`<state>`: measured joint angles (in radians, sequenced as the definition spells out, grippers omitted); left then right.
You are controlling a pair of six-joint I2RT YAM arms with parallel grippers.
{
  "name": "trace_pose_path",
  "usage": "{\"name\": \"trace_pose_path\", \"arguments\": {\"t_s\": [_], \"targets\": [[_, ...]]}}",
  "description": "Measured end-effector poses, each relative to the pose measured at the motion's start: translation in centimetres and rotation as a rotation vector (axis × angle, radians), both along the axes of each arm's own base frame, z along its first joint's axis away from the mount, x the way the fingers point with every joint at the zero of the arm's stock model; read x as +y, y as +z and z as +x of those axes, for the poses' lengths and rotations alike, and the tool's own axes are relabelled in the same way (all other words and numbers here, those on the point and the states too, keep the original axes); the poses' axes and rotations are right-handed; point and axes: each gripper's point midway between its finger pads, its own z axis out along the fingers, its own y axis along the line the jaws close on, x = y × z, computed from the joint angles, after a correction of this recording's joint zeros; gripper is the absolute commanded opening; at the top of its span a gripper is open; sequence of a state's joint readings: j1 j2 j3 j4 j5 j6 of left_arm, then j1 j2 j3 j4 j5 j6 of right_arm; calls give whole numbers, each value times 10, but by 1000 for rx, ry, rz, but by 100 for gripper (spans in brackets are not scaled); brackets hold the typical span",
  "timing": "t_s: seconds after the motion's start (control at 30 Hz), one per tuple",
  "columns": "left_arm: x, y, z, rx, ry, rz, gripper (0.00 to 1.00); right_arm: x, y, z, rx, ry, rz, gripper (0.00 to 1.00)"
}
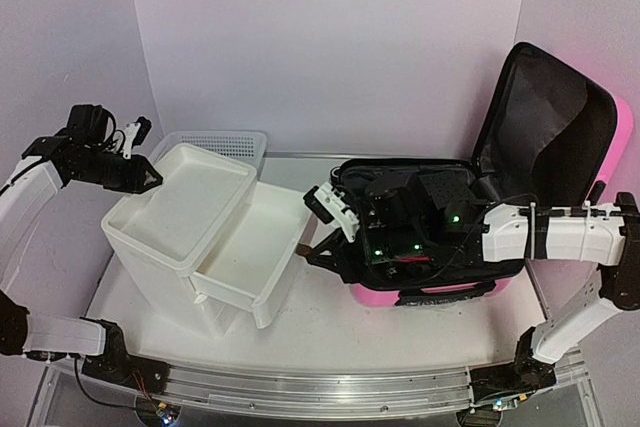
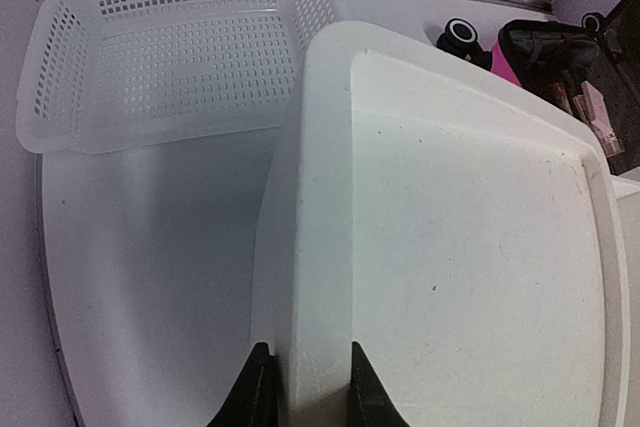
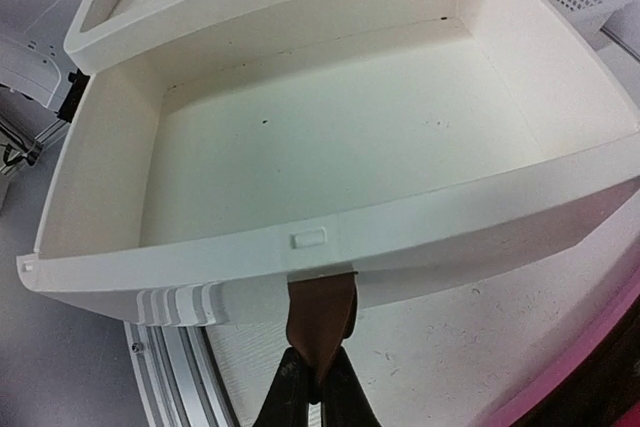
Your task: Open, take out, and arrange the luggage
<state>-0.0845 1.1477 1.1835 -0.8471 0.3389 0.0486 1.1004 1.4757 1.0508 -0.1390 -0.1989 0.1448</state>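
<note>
As it clamps a brown strip (image 3: 320,312), the right tool (image 3: 318,372) is nearly closed.

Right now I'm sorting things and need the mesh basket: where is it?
Top view: the basket sits back left, right behind the drawer unit, well left of the open suitcase.

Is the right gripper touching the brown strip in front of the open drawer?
Touching. The right wrist view shows the right gripper closed on the lower end of the brown strip, with no gap between them.
</note>
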Motion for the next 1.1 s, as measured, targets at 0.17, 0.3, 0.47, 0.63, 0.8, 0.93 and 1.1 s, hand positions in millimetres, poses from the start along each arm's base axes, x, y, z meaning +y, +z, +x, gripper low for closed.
{"name": "trace_pose_path", "arguments": {"t_s": [0.17, 0.3, 0.47, 0.63, 0.8, 0.93, 1.1], "targets": [[-3, 0, -1, 0, -13, -3, 0, -8, -8, -1, 24, -23, -44, 22], [-4, 0, -1, 1, -12, -5, 0, -20, -14, 1, 49, -72, -94, 63], [-3, 0, -1, 2, -9, -7, 0, -48, -8, 8, 65, -194, -193, 98], [-4, 0, -1, 2, -9, -8, 0, -98, 11, 36, 53, -422, -272, 98], [-4, 0, -1, 2, -10, -8, 0, -188, 11, 111, 183, -809, -301, 98], [-4, 0, -1, 2, -11, -9, 0, -229, 4, 157, 296, -1026, -306, 98], [-4, 1, -1, 2, -11, -10, 0, -213, -9, 201, 413, -1157, -275, 98]]}}
